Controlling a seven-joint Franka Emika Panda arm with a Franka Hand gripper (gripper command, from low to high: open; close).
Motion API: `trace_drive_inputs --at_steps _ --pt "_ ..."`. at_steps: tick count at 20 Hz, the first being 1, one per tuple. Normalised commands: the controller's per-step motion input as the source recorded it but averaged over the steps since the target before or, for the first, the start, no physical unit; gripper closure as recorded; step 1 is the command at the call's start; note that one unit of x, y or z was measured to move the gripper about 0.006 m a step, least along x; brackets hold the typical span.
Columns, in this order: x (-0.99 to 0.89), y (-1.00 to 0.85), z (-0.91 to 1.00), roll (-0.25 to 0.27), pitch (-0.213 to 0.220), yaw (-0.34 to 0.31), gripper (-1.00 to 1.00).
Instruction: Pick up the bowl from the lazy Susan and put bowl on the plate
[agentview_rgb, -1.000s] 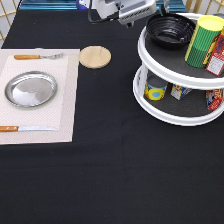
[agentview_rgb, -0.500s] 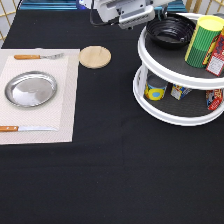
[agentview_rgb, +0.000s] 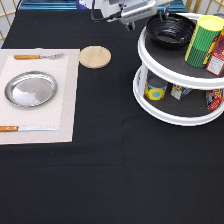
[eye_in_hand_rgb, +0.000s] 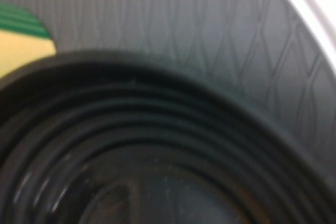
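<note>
The gripper (agentview_rgb: 159, 16) sits at the exterior view's top, against the bowl's (agentview_rgb: 171, 31) rim; its fingers are open. The bowl rests on the lazy Susan's (agentview_rgb: 165, 112) upper tier. The plate (agentview_rgb: 30, 89) lies empty at the left.

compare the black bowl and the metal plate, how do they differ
The bowl is glossy black with ribbed inner sides; the plate is shiny silver with a flat centre. The bowl sits on the lazy Susan's top tier, the hand beside its rim; the plate lies on the placemat, empty. Both are round.
</note>
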Motion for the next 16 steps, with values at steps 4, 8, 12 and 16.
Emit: trace_drive_inputs --at_steps 4,8,12,16 --pt "-0.19 0.03 -0.16 -0.063 -0.096 0.001 -1.00" --pt "0.09 0.00 -0.03 -0.054 -0.031 0.000 -1.00" --pt "0.01 0.02 -0.08 -0.051 -0.035 0.000 1.00" --pt "-0.05 0.16 0.00 -0.061 -0.056 0.001 1.00"
